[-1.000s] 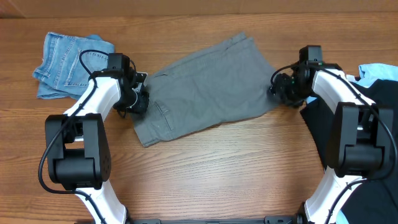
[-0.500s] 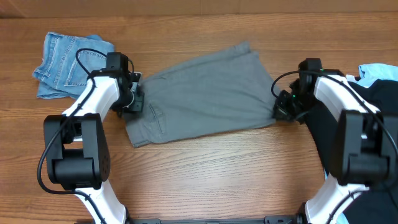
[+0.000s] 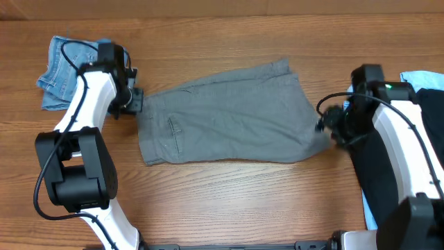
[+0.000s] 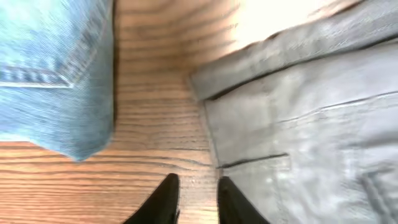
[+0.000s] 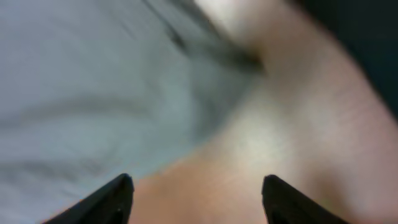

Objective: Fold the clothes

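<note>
The grey shorts (image 3: 229, 114) lie spread flat across the middle of the table, waistband to the left. My left gripper (image 3: 132, 104) sits just off the waistband corner. In the left wrist view its fingers (image 4: 168, 199) stand narrowly open (image 4: 198, 186) over bare wood, with the grey shorts (image 4: 298, 124) right beside them. My right gripper (image 3: 326, 128) is at the shorts' right edge. In the right wrist view it is wide open (image 5: 196, 186) above the wood, empty, with the grey fabric (image 5: 93, 81) up and to the left.
Blue denim shorts (image 3: 66, 76) lie crumpled at the far left, also close to the left fingers in the left wrist view (image 4: 50, 68). A black garment (image 3: 416, 139) and a light-blue one (image 3: 423, 80) lie at the right edge, under the right arm.
The grey shorts have been drawn out flatter and turned level. The left gripper moved up and left, the right rose and moved right, and both let go of the fabric.
</note>
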`<state>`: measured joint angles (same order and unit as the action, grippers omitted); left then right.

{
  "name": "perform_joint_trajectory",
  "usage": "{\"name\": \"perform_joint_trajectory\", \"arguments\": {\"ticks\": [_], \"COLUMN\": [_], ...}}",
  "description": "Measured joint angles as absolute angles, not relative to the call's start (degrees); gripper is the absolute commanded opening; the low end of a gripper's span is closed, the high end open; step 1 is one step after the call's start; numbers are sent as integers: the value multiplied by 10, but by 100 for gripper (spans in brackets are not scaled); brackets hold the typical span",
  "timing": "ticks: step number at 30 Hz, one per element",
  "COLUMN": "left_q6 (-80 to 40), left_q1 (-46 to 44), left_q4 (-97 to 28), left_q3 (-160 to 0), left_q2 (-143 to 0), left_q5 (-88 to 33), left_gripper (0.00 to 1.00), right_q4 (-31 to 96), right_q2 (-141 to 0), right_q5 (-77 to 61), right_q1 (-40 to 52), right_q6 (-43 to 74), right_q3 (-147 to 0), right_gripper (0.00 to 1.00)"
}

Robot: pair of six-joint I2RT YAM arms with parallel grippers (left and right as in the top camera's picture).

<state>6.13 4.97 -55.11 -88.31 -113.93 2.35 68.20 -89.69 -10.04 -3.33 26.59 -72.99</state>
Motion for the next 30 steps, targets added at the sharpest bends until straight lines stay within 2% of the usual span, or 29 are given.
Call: {"name": "perform_joint_trajectory", "arguments": {"ticks": [3,10,13,21,25,30], "left_q6": [65,71,77,79,79,79], "left_q1": [49,42,41,41,41,41], "left_q4": [-577,-612,-624,-651,-651,-651], "left_q3": [-915,-939,-941,-942,-942,-942], "left_q2": [-1139,-1139,-1139,-1139,-1139,-1139], "left_q5": [-8,-87,-112,-136,-140,-140], "left_gripper": [39,48,48,50,52,53], "right_q4": [551,314,242,105,63,74], "right_q2": [-897,-963,-1026,-1159,-1184,-1191], "right_q5": [-116,-156,-174,-209,-247,-281], "right_q1": [-34,-33,-33,-33,-33,-33], "right_q6": [239,219,218,224,226,226], "right_q3": [-729,-729,-730,-729,-729,-729], "right_gripper": [67,67,68,76,61,42]}}
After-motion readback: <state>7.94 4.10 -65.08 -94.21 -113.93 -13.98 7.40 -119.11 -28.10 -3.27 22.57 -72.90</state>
